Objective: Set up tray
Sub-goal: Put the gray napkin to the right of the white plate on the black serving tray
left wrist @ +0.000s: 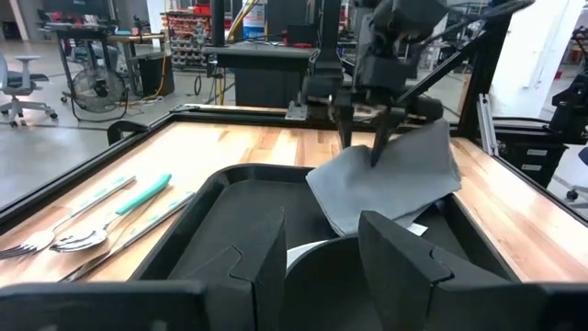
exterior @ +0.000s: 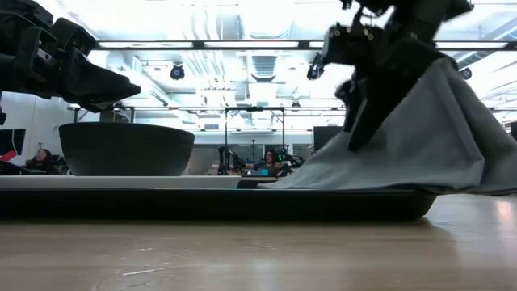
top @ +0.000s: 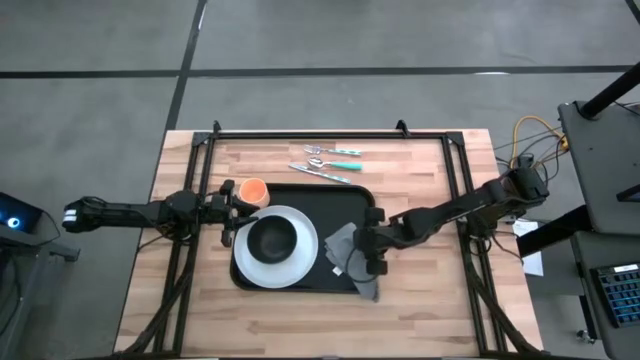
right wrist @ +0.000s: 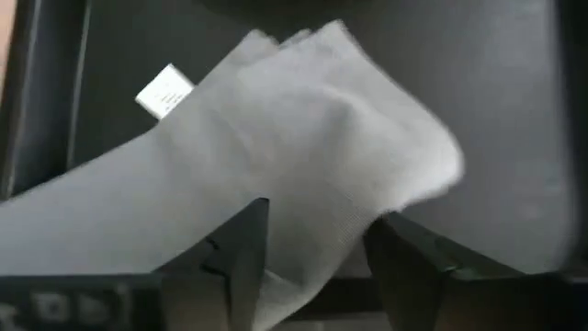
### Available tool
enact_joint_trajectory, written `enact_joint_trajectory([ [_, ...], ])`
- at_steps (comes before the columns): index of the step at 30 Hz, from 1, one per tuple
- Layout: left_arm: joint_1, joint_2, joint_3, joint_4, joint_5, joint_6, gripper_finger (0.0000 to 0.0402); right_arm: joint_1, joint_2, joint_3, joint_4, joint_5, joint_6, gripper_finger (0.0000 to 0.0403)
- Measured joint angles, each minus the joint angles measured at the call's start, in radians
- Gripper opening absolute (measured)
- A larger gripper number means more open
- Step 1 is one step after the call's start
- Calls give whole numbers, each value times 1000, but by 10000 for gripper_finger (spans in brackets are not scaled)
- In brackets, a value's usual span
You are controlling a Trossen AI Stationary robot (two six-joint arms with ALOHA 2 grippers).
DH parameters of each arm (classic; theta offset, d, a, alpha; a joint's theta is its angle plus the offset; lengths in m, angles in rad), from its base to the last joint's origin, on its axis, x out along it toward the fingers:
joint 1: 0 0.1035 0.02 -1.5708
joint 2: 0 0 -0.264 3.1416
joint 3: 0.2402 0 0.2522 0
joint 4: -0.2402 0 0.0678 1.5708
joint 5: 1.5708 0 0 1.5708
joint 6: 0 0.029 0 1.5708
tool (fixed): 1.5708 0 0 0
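Note:
The black tray [top: 340, 200] lies mid-table, its rim [exterior: 242, 202] facing the low view. On its left half sits a white plate [top: 303, 228] carrying a black bowl [top: 272, 238] [exterior: 125, 148]. A grey cloth napkin [top: 345, 252] [left wrist: 386, 179] with a white tag [right wrist: 165, 92] lies over the tray's right near corner. My right gripper [top: 363, 255] [right wrist: 312, 267] is letting go of the napkin. My left gripper [top: 230, 217] [left wrist: 322, 253] is open and holds nothing, hovering above the plate's left edge, raised above the bowl [exterior: 105, 89]. My right gripper opens its two fingers [right wrist: 241, 253] at the napkin, coming from above and pointing down. Between them is a bunched part of the cloth [left wrist: 377, 158], with several layers showing [right wrist: 312, 230]. The cloth hangs like a tent below the fingers, its lower edge [exterior: 355, 187] lying on the tray.
An orange cup [top: 253, 191] stands in the tray's far left corner, close to my left gripper. Cutlery with teal handles [top: 333, 153] [left wrist: 101, 216] and more cutlery [top: 320, 172] lie beyond the tray's far edge. Black frame rails [top: 330, 133] border the table.

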Motion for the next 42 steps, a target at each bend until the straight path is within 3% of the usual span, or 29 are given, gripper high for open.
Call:
enact_joint_trajectory([
  [5,0,3,0,0,0,0,118,0,1,106,-150,88,-53,209],
  [9,0,6,0,0,0,0,118,-1,1,151,-173,108,-110,233],
  [16,0,6,0,0,0,0,118,-10,39,137,-150,-74,-299,258],
  [28,0,12,0,0,0,0,118,-29,170,134,-73,-138,-516,265],
  [34,0,16,0,0,0,0,118,-62,218,158,-41,-257,-534,256],
  [42,0,28,0,0,0,0,118,-110,294,187,-44,-295,-556,249],
])
